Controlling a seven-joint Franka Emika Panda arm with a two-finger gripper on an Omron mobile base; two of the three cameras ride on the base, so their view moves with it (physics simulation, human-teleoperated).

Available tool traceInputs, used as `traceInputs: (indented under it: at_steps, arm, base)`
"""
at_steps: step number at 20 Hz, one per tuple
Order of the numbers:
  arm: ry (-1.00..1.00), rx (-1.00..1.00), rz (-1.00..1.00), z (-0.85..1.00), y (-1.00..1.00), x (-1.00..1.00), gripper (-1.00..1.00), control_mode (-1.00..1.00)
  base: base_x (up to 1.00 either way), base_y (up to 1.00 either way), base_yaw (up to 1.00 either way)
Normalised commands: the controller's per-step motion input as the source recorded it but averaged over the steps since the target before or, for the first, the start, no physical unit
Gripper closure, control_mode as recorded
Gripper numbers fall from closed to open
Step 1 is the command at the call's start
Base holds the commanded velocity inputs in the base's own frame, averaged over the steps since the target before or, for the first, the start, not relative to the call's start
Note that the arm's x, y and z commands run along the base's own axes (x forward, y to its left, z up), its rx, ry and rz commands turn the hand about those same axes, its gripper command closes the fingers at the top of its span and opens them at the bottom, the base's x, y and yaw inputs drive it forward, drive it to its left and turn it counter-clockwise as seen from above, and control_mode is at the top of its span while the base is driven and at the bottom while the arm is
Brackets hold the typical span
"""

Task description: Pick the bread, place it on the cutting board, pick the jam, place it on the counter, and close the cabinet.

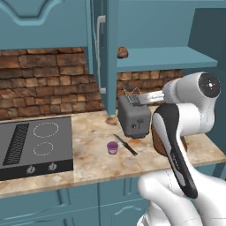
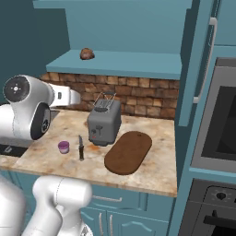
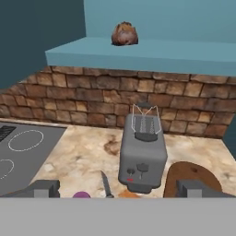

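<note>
Hand view looks across the surface (image 3: 87,152) toward the brick backsplash, with the end effector (image 3: 119,189) low in the picture, its two dark fingertips (image 3: 44,188) set wide apart and nothing between them. The bread (image 3: 124,34) sits up on the cabinet's (image 2: 124,62) open shelf, near its front edge and above the toaster (image 3: 142,154), well apart from the end effector. In the right base view the cutting board (image 2: 129,152) lies bare on the surface just beside the toaster, while the jam (image 2: 63,147) already stands down on the surface near a knife (image 2: 81,148); the cabinet door (image 1: 103,53) stands swung open. So the bread step looks not yet begun. As a judgement, the bun should be light and soft, likely to squash or roll if pinched hard, so a gentle grip across its widest middle, approached from the front along the shelf, seems best. Its rounded crust offers no flat faces, so the fingers should straddle it evenly before closing.
</note>
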Motion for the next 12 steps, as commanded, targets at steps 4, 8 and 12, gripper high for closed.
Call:
traceInputs:
  at_steps: [4,8,12]
  arm:
    - [0.04,0.00,0.00,0.26,0.00,-0.08,-1.00,-1.00]
    - [0.02,0.00,0.00,0.23,0.00,0.00,-1.00,-1.00]
    - [0.01,0.00,0.00,0.18,0.00,0.00,-1.00,-1.00]
  base:
    - [0.00,0.00,0.00]
    - [0.00,0.00,0.00]
    - [0.00,0.00,0.00]
